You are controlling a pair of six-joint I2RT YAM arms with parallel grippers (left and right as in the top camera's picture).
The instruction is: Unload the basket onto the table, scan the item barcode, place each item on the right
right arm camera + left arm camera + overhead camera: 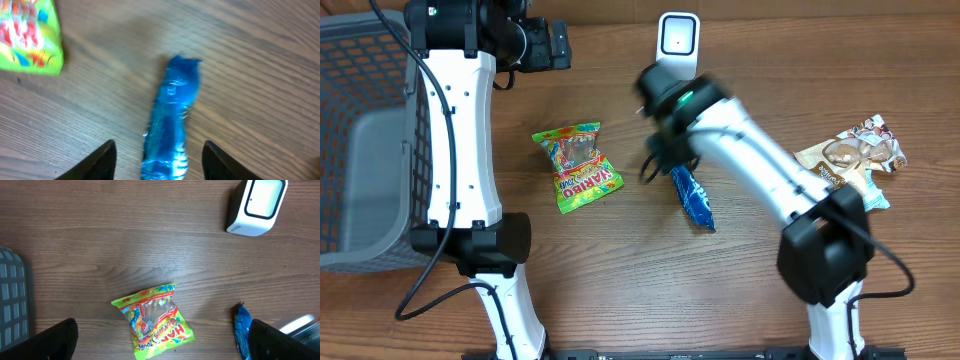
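Right wrist view: right fingers apart, either side of the shiny blue plastic wrapper on the wooden desk. Drop straight, squeeze softly; left fingers wide, empty.

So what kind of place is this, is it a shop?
Probably a pretend shop checkout set up on a wooden table, not a real store. There's a white barcode scanner, a grey shopping basket, plus a gummy sweets bag and a blue snack packet to scan.

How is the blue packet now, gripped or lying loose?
Lying loose: blue packet rests flat on the table, right gripper jaws apart either side, not touching it.
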